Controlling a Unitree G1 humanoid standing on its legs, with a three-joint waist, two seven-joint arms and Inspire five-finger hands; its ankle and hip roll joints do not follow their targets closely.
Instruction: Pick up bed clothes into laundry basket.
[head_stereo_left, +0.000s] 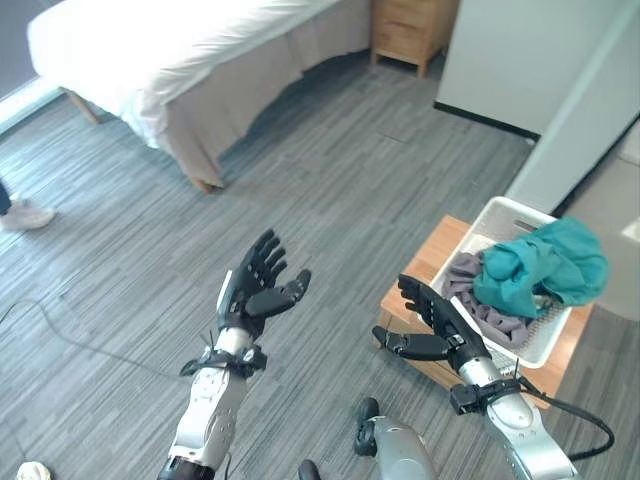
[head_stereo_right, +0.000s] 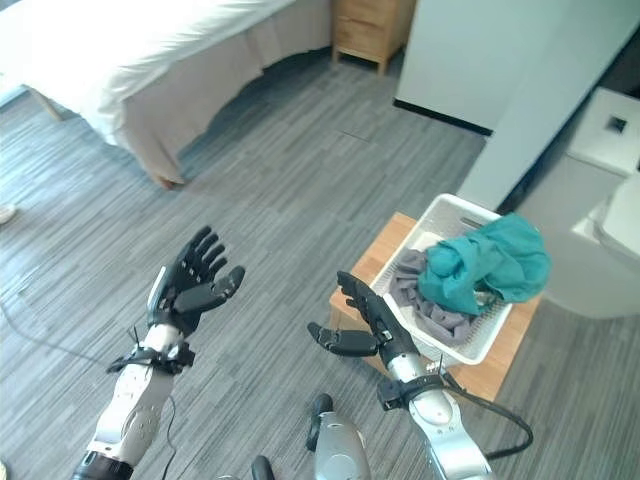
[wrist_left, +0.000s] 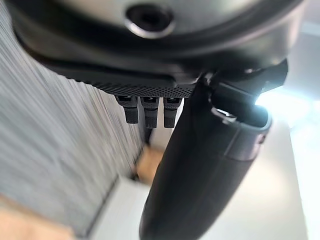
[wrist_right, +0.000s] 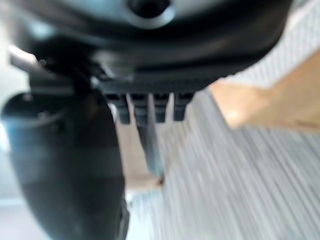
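A white laundry basket (head_stereo_left: 497, 216) stands on a low wooden table (head_stereo_left: 432, 258) at the right. Inside it lie a teal garment (head_stereo_left: 545, 262) and a grey garment (head_stereo_left: 470, 280). My right hand (head_stereo_left: 435, 318) hangs open just left of the basket, above the table's near corner, holding nothing. Over the bare floor in the middle, my left hand (head_stereo_left: 255, 285) is raised with fingers spread, open and empty. The bed (head_stereo_left: 170, 50) with white sheets stands far off at the upper left.
A wooden nightstand (head_stereo_left: 412, 30) stands beside the bed at the back. White wall panels (head_stereo_left: 540, 70) rise behind the table. A person's shoe (head_stereo_left: 25, 216) shows at the left edge. Grey plank floor (head_stereo_left: 330, 170) stretches between bed and table.
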